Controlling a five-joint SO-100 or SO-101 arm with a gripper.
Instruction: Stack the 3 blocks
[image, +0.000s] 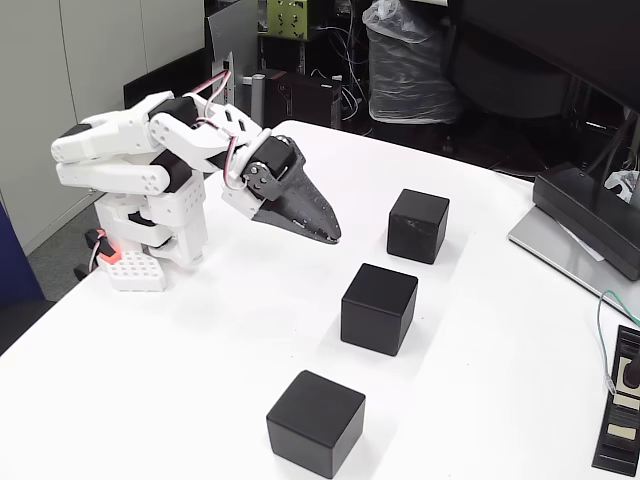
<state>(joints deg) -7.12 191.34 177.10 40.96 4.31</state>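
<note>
Matte black cubes, far (418, 225), middle (379, 308) and near (315, 422), sit unstacked beside the white arm's clenched, empty dark gripper (330, 236); all stacking remains.

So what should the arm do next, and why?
Probably swing its dark pointed hand toward the nearest matte black cube and open over it: all three cubes sit apart on the white table, none stacked, and the hand holds nothing.

White arm (130, 150) (pink cables), dark end effector (325, 232)
</note>
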